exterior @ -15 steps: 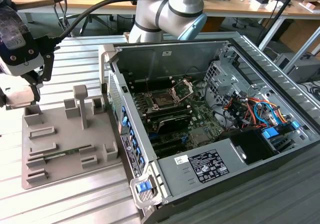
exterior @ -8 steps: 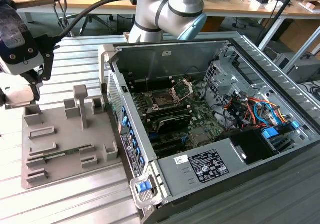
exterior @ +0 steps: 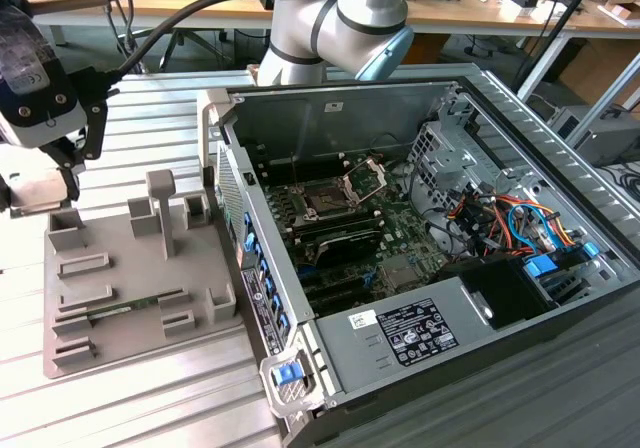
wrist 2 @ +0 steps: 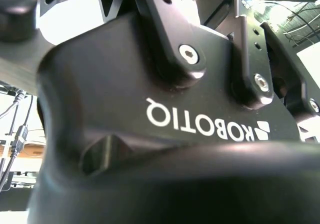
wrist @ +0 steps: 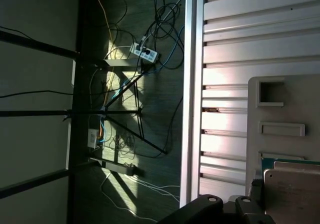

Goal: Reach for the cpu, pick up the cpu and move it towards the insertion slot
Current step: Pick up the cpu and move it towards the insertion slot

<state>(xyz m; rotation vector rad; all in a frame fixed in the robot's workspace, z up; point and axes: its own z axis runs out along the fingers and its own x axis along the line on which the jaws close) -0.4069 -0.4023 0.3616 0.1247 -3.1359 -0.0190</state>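
— What is the gripper (exterior: 62, 168) doing?
— It is hanging at the exterior view's left, with the cpu (exterior: 38, 194) between its fingers, by a corner of the grey tray (exterior: 140, 338). It is clamping the cpu.
— And the insertion slot (exterior: 328, 201)?
— It is sitting inside the open computer case (exterior: 400, 108), well apart from the cpu.

On the bench (exterior: 150, 408) we see the tray (exterior: 115, 243) (exterior view's left) beside the computer case (exterior: 300, 128), the socket (exterior: 326, 204) inside that case.
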